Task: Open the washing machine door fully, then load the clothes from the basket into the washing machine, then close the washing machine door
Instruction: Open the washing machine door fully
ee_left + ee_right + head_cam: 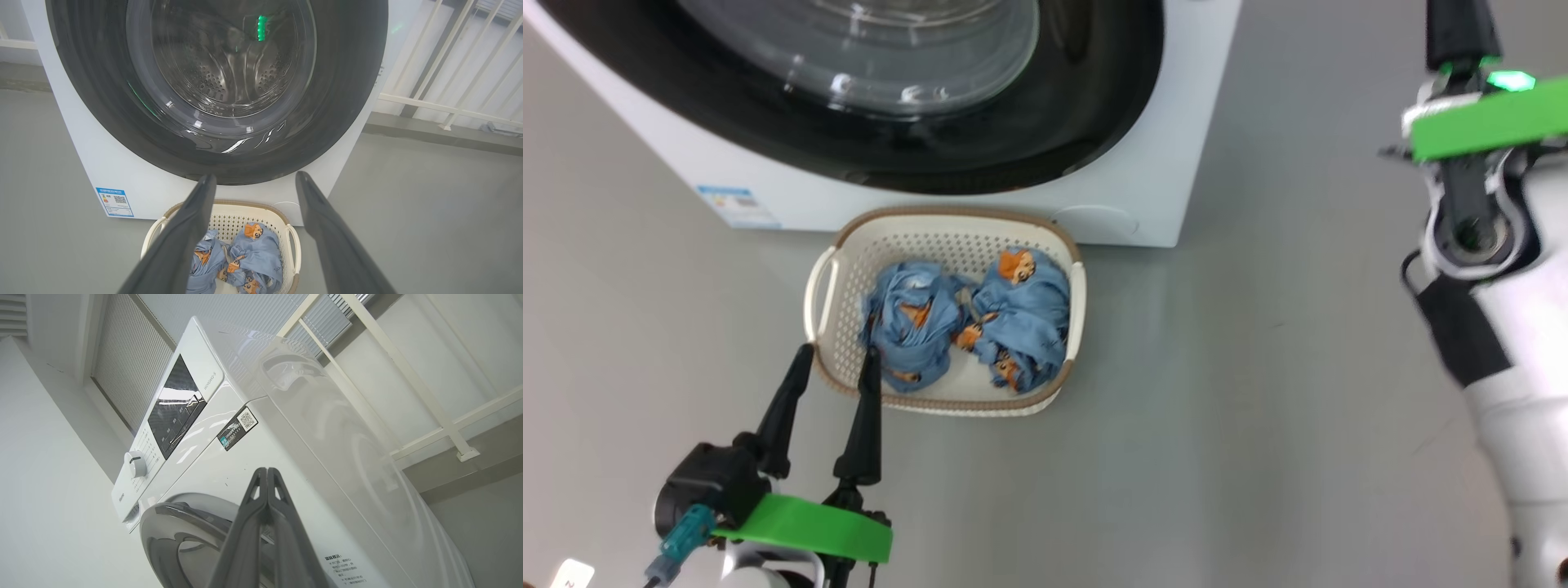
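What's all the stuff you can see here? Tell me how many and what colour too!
washing machine: one, white, standing on the floor at the back
washing machine door: one, black rim with clear window, on the machine's front
label sticker: one, blue, low on the machine's front
dial: one, white, beside the dark control panel
basket: one, cream with brown rim, on the floor in front of the machine
clothes: two, light blue with orange faces, inside the basket
railing: one, white, beside the machine
floor: one, grey, under everything
left tool: one, dark fingers, open, tips at the basket's near corner
right tool: one, dark fingers, shut, raised beside the machine
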Motion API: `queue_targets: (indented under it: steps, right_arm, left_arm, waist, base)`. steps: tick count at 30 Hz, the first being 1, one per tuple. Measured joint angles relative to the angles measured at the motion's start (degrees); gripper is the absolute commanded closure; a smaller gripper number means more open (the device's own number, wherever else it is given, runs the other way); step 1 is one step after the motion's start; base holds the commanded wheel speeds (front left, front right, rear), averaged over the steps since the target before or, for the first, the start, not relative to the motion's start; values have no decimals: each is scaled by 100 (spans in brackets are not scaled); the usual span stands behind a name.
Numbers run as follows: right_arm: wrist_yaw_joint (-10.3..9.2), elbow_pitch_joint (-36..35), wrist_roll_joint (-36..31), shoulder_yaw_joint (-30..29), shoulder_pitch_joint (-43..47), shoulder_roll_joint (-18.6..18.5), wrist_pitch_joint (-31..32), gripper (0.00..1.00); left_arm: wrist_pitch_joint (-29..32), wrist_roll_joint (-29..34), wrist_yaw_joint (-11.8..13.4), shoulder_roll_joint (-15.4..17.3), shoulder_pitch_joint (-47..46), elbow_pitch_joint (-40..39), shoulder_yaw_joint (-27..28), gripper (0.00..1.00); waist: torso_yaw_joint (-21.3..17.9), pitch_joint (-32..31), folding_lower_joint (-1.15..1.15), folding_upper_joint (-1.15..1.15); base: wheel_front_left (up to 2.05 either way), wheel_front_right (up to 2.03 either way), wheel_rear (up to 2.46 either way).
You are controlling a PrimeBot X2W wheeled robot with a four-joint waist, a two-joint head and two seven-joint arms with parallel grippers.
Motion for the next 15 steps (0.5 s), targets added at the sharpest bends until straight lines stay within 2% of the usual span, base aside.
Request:
queue_targets:
  steps: [4, 9, 12, 15]
  right_arm:
    - [0, 148, 893, 378, -469, -419, 263, 100]
    - [0, 298, 1563, 917, -940, -821, 793, 100]
    - [0, 376, 2030, 1316, -1299, -1028, 1338, 100]
    - [0, 466, 2241, 1535, -1492, -1152, 1671, 100]
  left_arm:
    - [0, -73, 0, -26, -137, 3, -105, 0]
    - [0, -123, 0, -55, -308, 3, -186, 0]
    - [0, -155, 0, -75, -447, 4, -252, 0]
    - [0, -180, 0, -83, -543, 5, -316, 0]
  waist:
    - [177, 189, 0, 0]
    - [368, 450, 0, 0]
    - [491, 672, 0, 0]
    - [570, 826, 0, 0]
  base:
    - [0, 0, 0]
    - [0, 0, 0]
    - [0, 0, 0]
    - [0, 0, 0]
